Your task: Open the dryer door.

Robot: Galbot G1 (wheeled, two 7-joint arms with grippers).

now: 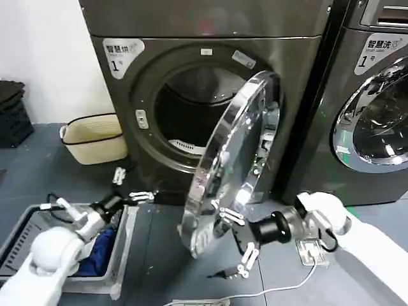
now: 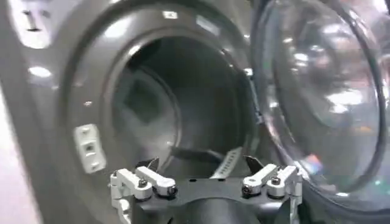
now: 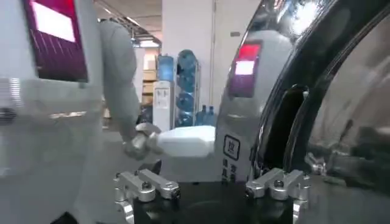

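Here, dryer door [image 1: 233,159] ajar, touching right hand [image 1: 233,245]

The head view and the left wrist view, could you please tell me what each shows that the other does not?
Head view alone: the right gripper open at the lower edge of the swung-out dryer door, a cream basket on the floor, a grey bin and a second machine. Left wrist view alone: the drum's dark depth up close. Both: the open left gripper, the door and the drum opening.

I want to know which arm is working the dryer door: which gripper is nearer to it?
Right. The right gripper sits at the lower edge of the open dryer door; the left gripper hovers open, apart from it, over by the laundry bin.
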